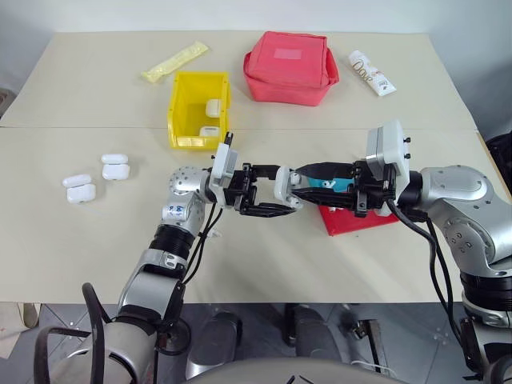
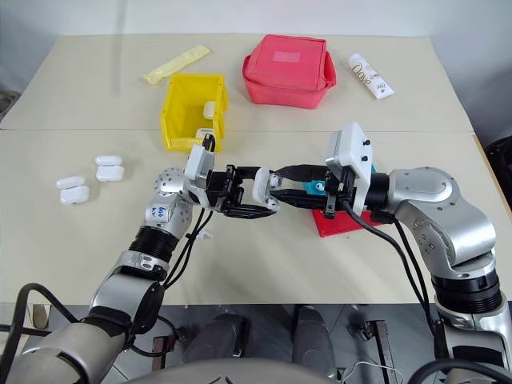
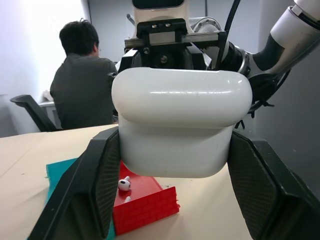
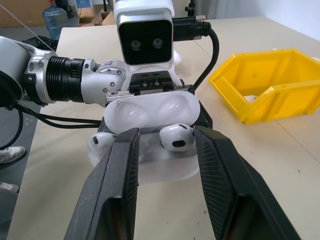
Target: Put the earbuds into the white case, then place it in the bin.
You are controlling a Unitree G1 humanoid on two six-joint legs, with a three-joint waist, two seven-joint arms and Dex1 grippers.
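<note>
While the left gripper (image 1: 268, 198) clamps the open white case (image 3: 181, 122) above the table (image 1: 96, 240), the right gripper (image 4: 164, 145) has its fingers apart around an earbud (image 4: 176, 136) at its sockets — another earbud (image 3: 124, 184) lies in the tray (image 3: 145, 202); bin (image 1: 198, 109) sits farther back.

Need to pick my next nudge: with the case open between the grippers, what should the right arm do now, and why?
Probably ease the right gripper down to seat the earbud in its socket. The left gripper clamps the open white case, and the earbud between the right fingers looks only partly in.
</note>
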